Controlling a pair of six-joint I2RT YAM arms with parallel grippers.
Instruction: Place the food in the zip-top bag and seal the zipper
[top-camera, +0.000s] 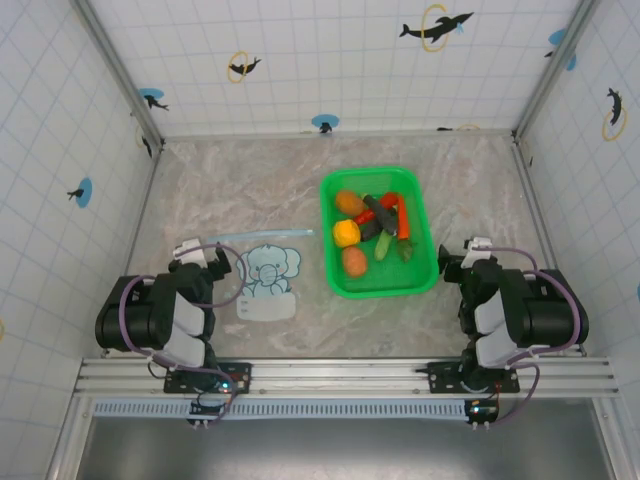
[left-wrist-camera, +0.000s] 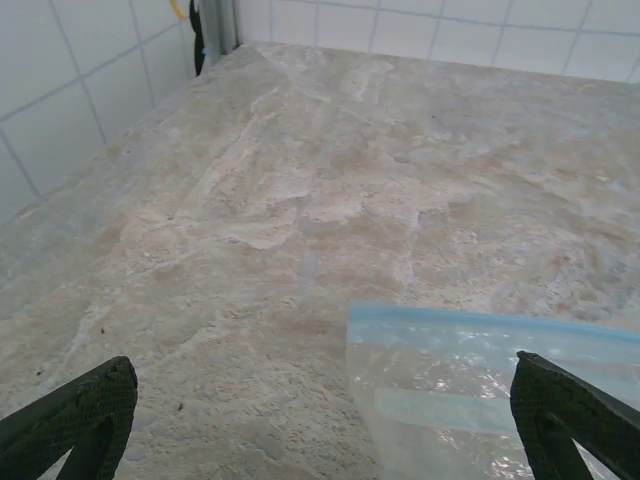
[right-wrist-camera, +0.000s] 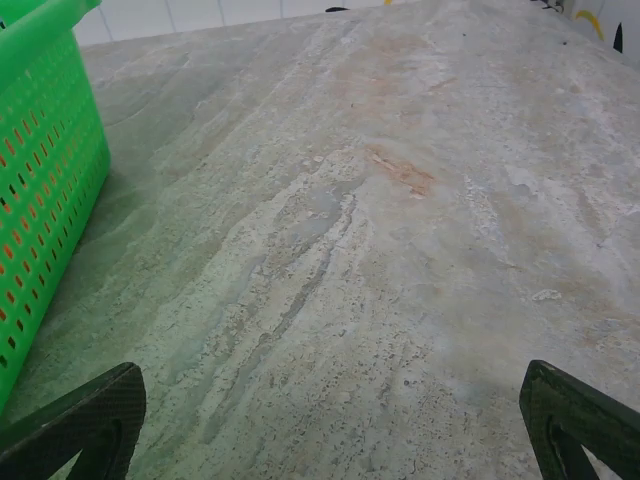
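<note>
Both arms sit folded at the near edge, jaws spread wide and empty.
Left gripper (top-camera: 203, 254) sits just left of the bag (top-camera: 268, 282), which lies flat on the table (top-camera: 240, 180) with its zipper (top-camera: 262, 235) along the far edge; the wrist view shows a bag corner between the spread fingers (left-wrist-camera: 575, 420). Right gripper (top-camera: 462, 262) sits just right of the green basket (top-camera: 376, 172), gripping nothing. Food (top-camera: 368, 225) is piled in the basket, apart from the bag.

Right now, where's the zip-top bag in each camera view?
Top external: zip-top bag lies flat left of centre, left of the green basket.
Left wrist: its corner and blue zipper, lower right.
Right wrist: green basket wall at left edge.
Shared landmark: marbled tabletop, in all three.
</note>
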